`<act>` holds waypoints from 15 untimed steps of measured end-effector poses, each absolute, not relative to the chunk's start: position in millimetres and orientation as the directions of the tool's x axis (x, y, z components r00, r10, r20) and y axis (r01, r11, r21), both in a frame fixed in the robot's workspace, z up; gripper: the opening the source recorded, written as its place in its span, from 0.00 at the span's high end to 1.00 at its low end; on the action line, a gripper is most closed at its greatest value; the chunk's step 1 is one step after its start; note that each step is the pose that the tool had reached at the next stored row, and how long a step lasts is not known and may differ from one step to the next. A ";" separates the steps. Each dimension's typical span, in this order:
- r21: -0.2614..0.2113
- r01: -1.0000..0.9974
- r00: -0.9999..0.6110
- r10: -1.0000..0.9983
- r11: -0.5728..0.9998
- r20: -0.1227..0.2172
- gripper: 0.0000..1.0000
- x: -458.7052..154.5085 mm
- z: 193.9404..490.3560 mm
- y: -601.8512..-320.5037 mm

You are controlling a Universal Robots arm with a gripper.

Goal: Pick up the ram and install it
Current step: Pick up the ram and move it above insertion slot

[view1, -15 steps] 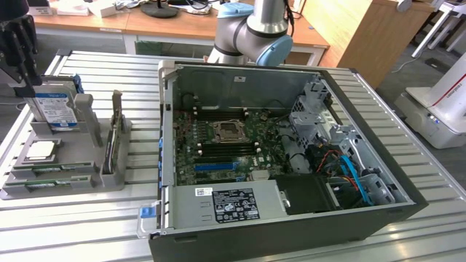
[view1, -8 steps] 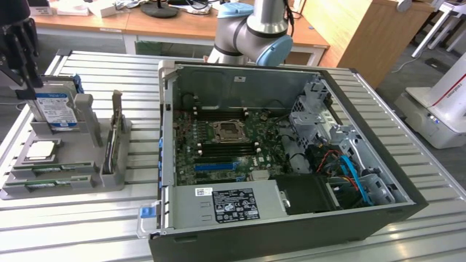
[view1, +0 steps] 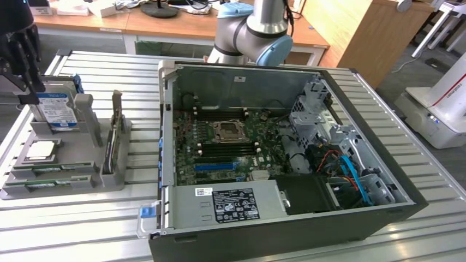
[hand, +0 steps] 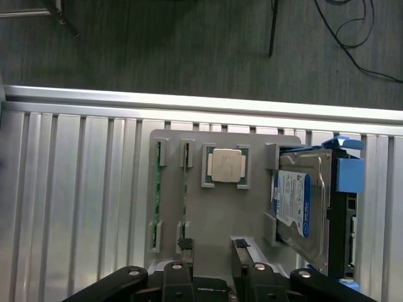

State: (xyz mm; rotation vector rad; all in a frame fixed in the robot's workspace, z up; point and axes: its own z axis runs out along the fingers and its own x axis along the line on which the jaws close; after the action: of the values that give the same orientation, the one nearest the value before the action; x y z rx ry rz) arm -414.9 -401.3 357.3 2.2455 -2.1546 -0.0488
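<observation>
Right now your gripper (hand: 212,251) hangs above one edge of the tray (hand: 214,214), its fingers (hand: 186,246) spread wide with nothing between them. One finger sits roughly in line with the ram (hand: 184,195). The ram stands on edge in a tray slot just beside the CPU (hand: 227,165). A second strip (hand: 155,198) sits in the next slot, toward the tray's outer side. Neither strip is touched, so the pick has not begun. The likeliest trouble, as I judge it, is the closeness of those two slots. A small sideways error could put a finger on the wrong strip, or on the slot's end clips, and jam it. The strip is also thin and shows you little more than its edge, so a slightly skewed grip could twist it or let it slip. A finger straying toward the tray's middle could knock the CPU, which looks to lie loose in its pocket. The tray itself is matt grey, moulded-looking, with raised walls and pockets. The CPU is a flat, square, dull-silver plate. Beyond it, at the tray's far end, the drive (hand: 301,201) leans in its cradle, boxy metal with a blue-and-white label. The tray rests on the table (hand: 75,207), ribbed bright aluminium that glares. Past the tray stands the case (view1: 291,229), open, dark outside, with the green board (view1: 218,147) dense inside.
</observation>
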 end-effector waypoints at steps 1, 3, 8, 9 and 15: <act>0.043 -0.998 0.041 -0.999 -0.041 -0.002 0.63 -415.0 355.8 -401.3; 0.043 -0.998 0.041 -0.999 -0.041 -0.002 0.63 -415.0 352.7 -401.3; 0.043 -0.998 0.041 -0.999 -0.041 -0.002 0.63 -415.0 344.3 -401.3; 0.043 -0.998 0.041 -0.999 -0.041 -0.002 0.63 -414.9 342.5 -401.3; 0.043 -0.998 0.041 -0.999 -0.041 -0.002 0.63 -415.0 331.5 -401.3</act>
State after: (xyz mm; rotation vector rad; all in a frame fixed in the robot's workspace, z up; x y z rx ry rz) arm -415.0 -401.3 331.5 2.2454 -2.1546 -0.0488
